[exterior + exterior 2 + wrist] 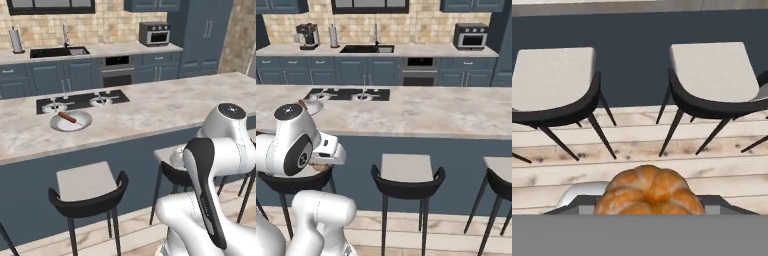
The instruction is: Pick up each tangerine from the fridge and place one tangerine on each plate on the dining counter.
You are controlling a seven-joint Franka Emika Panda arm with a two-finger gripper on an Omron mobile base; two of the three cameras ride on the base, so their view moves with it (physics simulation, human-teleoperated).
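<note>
A tangerine [648, 192], orange and ribbed, sits at the bottom of the hand view, with my gripper [648, 204] shut on it above the wooden floor in front of the stools. The dining counter [165, 107] [436, 112] is a long marbled slab ahead of me. One pale plate [80, 123] rests on it near the cooktop, with a reddish-brown sausage [66, 117] lying across it. In the right base view that plate [313, 106] peeks out behind my arm. The fridge is out of view.
Grey-seated stools with black frames [85, 182] [554, 80] [714, 75] line the counter's near side. A black cooktop [82, 100] is set into the slab. Behind it are a sink [59, 51] and a small oven [154, 33] on the blue-cabinet counter.
</note>
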